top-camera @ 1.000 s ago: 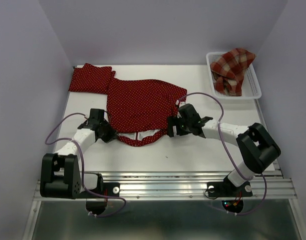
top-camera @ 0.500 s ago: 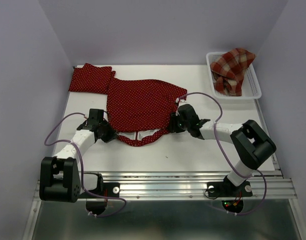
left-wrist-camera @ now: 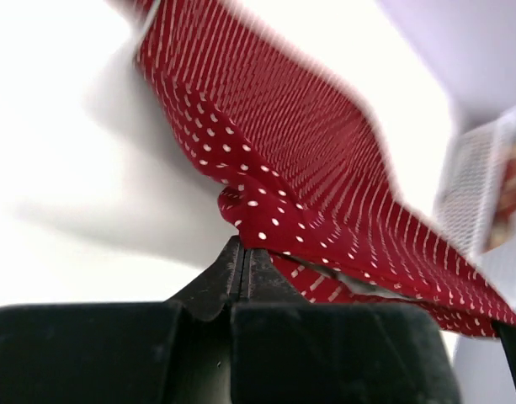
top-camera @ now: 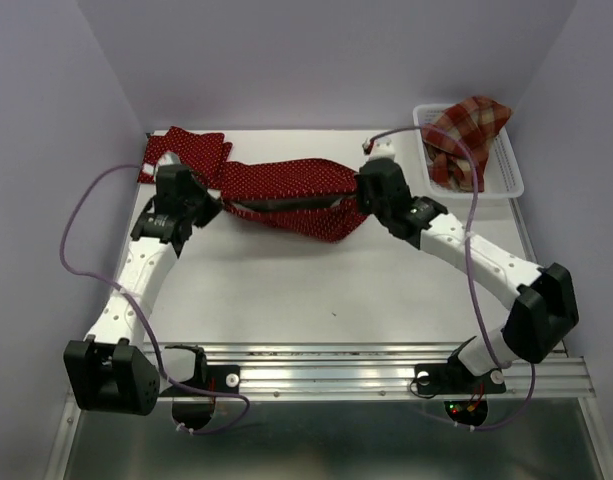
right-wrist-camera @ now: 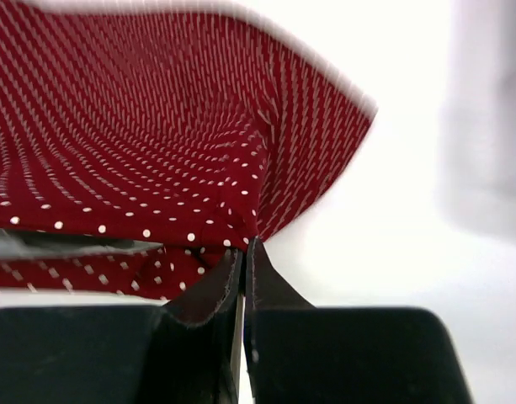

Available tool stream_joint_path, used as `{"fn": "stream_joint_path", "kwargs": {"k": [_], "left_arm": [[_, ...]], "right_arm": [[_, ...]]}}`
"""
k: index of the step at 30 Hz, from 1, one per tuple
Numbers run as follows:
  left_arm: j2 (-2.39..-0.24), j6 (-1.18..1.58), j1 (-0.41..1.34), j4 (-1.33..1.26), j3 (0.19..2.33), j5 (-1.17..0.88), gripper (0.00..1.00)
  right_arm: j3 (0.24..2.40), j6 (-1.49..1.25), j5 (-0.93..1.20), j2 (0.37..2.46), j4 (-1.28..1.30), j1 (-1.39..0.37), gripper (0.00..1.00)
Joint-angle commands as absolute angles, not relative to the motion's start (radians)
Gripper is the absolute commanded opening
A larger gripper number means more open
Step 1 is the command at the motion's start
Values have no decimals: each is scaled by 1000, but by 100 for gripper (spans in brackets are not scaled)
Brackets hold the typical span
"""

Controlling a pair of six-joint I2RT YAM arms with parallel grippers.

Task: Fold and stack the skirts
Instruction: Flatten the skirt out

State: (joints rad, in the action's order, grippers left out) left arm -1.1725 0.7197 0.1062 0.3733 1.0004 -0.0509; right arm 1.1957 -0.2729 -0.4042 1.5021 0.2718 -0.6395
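1. I have the left tool [top-camera: 208, 203] clamped on one end of a dotted skirt [top-camera: 286, 190]. In the left wrist view its fingers are pressed together with the red cloth [left-wrist-camera: 283, 168] bunched at their tips.
2. The right tool [top-camera: 361, 198] is pinched shut on the other end of the same skirt. The right wrist view shows the fabric [right-wrist-camera: 156, 168] caught where the fingers meet.
3. That skirt hangs as a sagging band between the two tools, over the back half of the table [top-camera: 336, 270]. I cannot tell whether its low part touches the surface.
4. I'd call this the middle of the first fold on this garment, not a finished one.
5. The other dotted skirt [top-camera: 191, 152] lies flat in the back-left corner, just beside the held one. It looks folded to me, so I count it as done.
6. The plaid skirt [top-camera: 466, 135] sits crumpled in the white basket [top-camera: 511, 185] at the back right, untouched as far as I can judge.
7. Left to do: finish this fold, set it on the corner piece, then fetch, fold and stack the plaid one.
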Motion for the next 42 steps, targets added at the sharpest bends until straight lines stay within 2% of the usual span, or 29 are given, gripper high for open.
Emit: {"fn": "stream_joint_path", "kwargs": {"k": [1,4,8,13,16,19,22,25,29,31,35,38,41,42], "left_arm": [[-1108,651,101,318,1301,182,0],[-1164,608,101,331,1504,206,0],[-1184,580,101,301,1647,184,0],[-1170,549,101,229,1694,193,0],[-1209,545,101,181,1693,193,0],[-1276,551,101,172,1707,184,0],[-1412,563,100,182,1782,157,0],[-1590,554,97,236,1981,80,0],[-1770,546,95,293,2363,-32,0],[-1802,546,95,259,2410,-55,0],[-1729,551,80,86,2254,-89,0],[-1671,535,78,23,2084,-141,0],[-1557,552,80,-134,1654,-184,0],[-1542,560,80,-167,1569,-207,0]], "right_arm": [[1445,-66,-735,1391,532,-638,1],[1592,56,-720,1378,584,-638,1],[1741,139,-637,1350,597,-638,1],[1862,236,-531,1341,581,-638,1],[1893,277,-516,1412,568,-638,1],[1910,273,-425,1483,557,-576,1],[1980,253,-267,1610,551,-439,1],[2122,273,-218,1757,551,-345,0],[2463,298,-178,1870,499,-270,1],[2476,319,-147,1861,406,-238,1],[2360,305,-114,1754,333,-198,1],[2102,307,-65,1674,296,-189,1],[1774,313,42,1559,269,-189,4],[1609,305,63,1499,267,-189,7]]}}
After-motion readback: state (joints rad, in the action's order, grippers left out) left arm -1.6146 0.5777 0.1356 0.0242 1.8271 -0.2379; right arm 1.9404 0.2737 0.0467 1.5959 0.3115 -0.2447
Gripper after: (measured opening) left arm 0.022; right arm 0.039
